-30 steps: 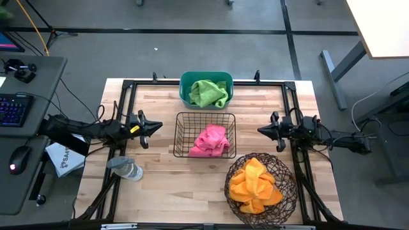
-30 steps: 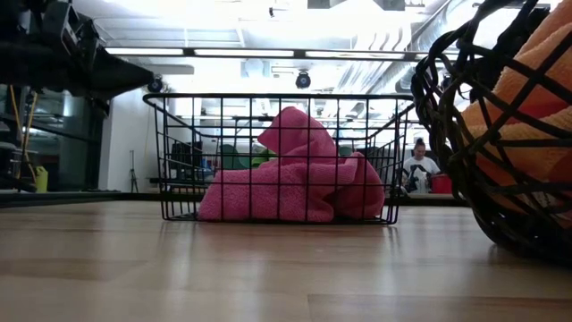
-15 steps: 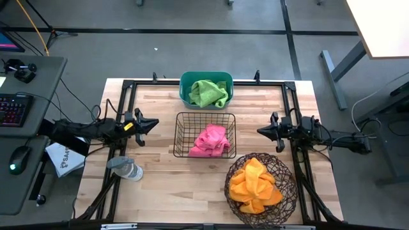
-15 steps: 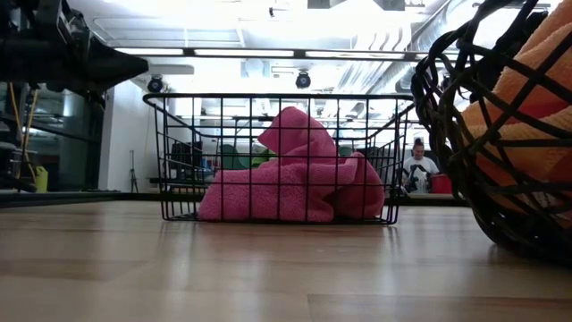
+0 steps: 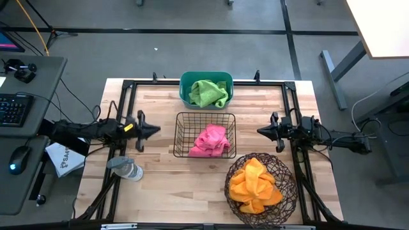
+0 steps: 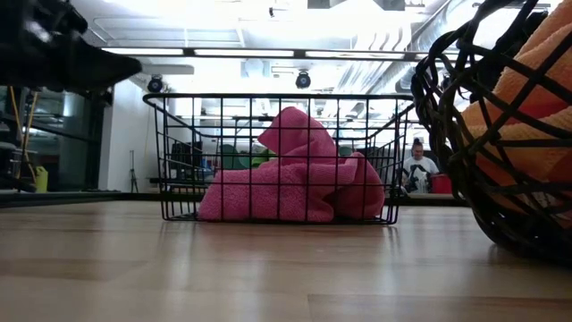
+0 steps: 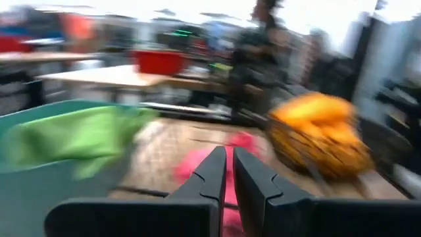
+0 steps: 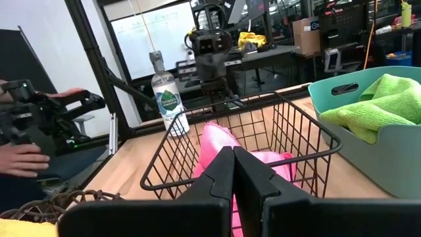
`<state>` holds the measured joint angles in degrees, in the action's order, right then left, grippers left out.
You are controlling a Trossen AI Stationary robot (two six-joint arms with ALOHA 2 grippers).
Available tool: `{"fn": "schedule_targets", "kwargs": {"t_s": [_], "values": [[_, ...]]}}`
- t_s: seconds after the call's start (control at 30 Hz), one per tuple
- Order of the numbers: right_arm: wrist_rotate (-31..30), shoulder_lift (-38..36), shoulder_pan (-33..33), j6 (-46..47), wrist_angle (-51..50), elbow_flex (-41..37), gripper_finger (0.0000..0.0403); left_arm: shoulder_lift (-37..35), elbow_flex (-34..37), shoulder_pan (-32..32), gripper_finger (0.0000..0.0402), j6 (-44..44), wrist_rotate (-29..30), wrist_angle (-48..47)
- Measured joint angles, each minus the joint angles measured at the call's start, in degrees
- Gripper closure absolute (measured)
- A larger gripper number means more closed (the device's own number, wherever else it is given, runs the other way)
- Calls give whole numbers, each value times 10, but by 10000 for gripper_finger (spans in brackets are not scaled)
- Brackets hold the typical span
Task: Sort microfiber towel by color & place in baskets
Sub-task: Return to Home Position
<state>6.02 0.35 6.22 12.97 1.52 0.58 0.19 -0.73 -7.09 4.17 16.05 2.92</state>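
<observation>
High view: black wire basket (image 5: 205,114) holds the pink towel (image 5: 213,140).
Teal tub (image 5: 206,74): behind it, green towel (image 5: 208,92) inside.
Round basket (image 5: 289,176): front-right of it, orange towels (image 5: 255,186) inside.
Left gripper (image 5: 157,130): left of it, apart, closed, empty.
Right gripper (image 5: 259,130): right of it, closed, empty.
Bottle (image 5: 125,169): front-left of it.

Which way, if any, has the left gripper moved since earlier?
Yes, slightly: in the low view the left gripper drew back leftward, away from the black square wire-grid basket.
</observation>
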Motion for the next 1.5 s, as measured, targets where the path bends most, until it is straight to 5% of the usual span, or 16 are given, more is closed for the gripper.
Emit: {"fn": "schedule_targets", "kwargs": {"t_s": [0.17, 0.43, 1.5], "values": [[0, 0, 0, 0, 0, 0, 402, 0, 0, 11, 385, -18, -116, -18], [0, 0, 0, 0, 0, 0, 402, 5, 0, 15, 385, 67, -118, -19], [0, 0, 0, 0, -1, 0, 402, 5, 0, 15, 385, 67, -118, -18]]}}
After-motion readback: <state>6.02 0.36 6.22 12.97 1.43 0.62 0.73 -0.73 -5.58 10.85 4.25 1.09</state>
